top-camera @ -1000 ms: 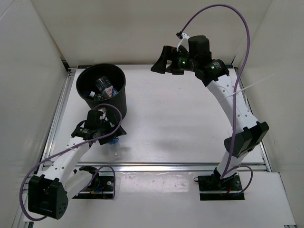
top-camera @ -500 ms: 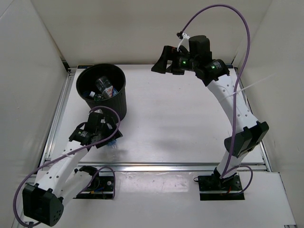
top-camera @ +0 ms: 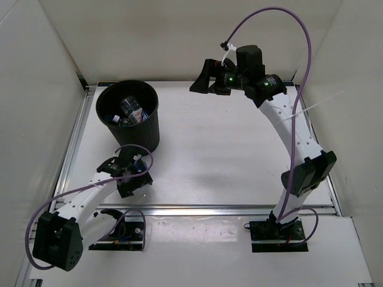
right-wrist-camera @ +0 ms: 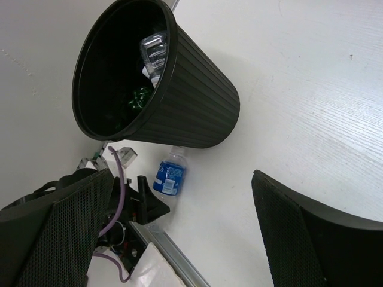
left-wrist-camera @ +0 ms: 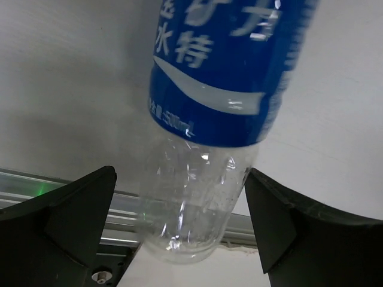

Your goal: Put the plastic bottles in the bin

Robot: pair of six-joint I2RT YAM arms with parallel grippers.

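A clear plastic bottle with a blue label (left-wrist-camera: 218, 78) lies on the white table, its cap end toward the bin (right-wrist-camera: 185, 101). From the right wrist the bottle (right-wrist-camera: 169, 174) shows just beside the bin's foot. My left gripper (left-wrist-camera: 179, 221) is open, with the bottle's clear base between its jaws and a gap on each side. In the top view that left gripper (top-camera: 133, 180) covers the bottle. Inside the bin (top-camera: 148, 134) lie a green bottle (right-wrist-camera: 140, 95) and a clear one (right-wrist-camera: 154, 51). My right gripper (top-camera: 200, 78) hangs open high at the back, holding nothing.
An aluminium rail (top-camera: 239, 209) runs along the table's near edge, right behind the left gripper. White walls close in the left, right and back. The left arm's purple cable (right-wrist-camera: 121, 185) loops close to the bottle.
My left gripper has dropped back from the bin toward the near edge and come down over the blue-label bottle, still open. The right arm has stayed still.
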